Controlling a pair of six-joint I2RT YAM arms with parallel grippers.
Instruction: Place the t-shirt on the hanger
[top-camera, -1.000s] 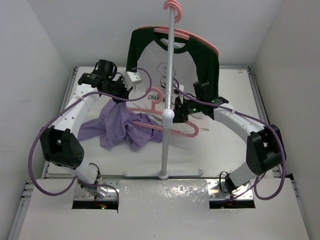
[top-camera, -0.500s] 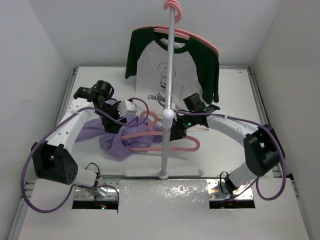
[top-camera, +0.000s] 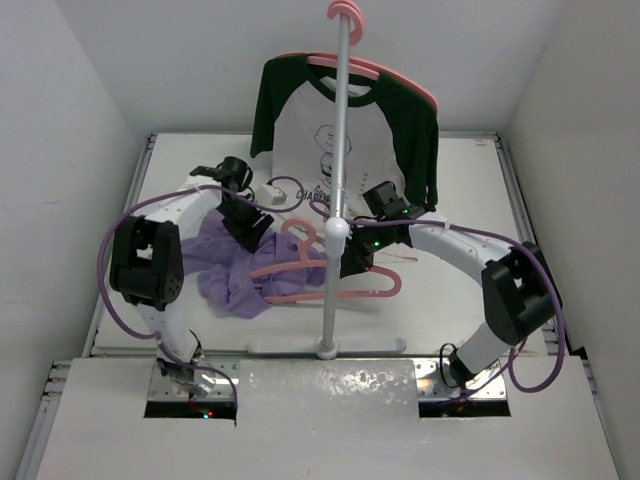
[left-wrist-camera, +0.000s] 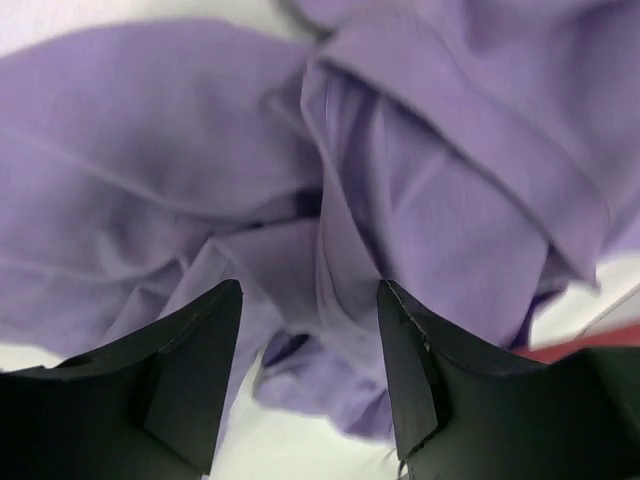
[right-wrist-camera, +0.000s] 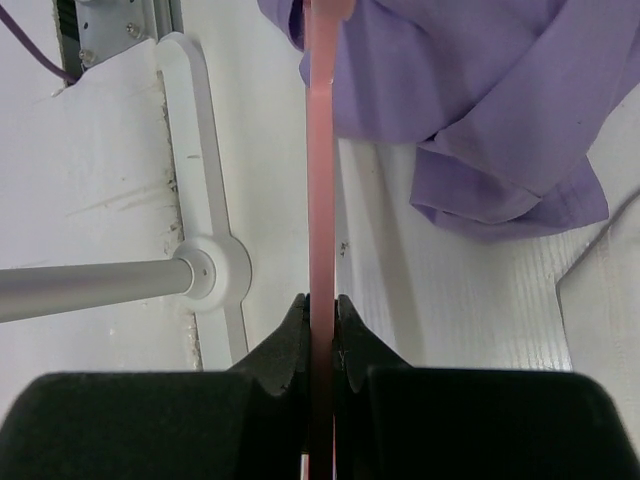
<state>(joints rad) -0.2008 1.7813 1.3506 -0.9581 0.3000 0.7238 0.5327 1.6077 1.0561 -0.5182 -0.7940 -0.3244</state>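
1. Top view: your left arm has swung in over the t-shirt (top-camera: 232, 278), which now lies bunched on the bench (top-camera: 450, 300) closer to the rack pole (top-camera: 336, 180) than a second ago. Your right hand (top-camera: 352, 262) has carried the hanger (top-camera: 290, 297) toward it, so the hanger's left end now overlaps the purple cloth.
2. Left wrist: your left hand (left-wrist-camera: 310, 290) is spread wide above the crumpled t-shirt (left-wrist-camera: 450, 200), gripping nothing. A sliver of hanger (left-wrist-camera: 600, 345) shows at the lower right, so the two are already together.
3. Right wrist: your right hand (right-wrist-camera: 320, 310) is clamped on the hanger (right-wrist-camera: 320, 150), which is edge-on and runs straight at the t-shirt (right-wrist-camera: 480, 110). I judge the threading has begun; the hanger's left end is already inside the cloth, though no collar or hem is visible.
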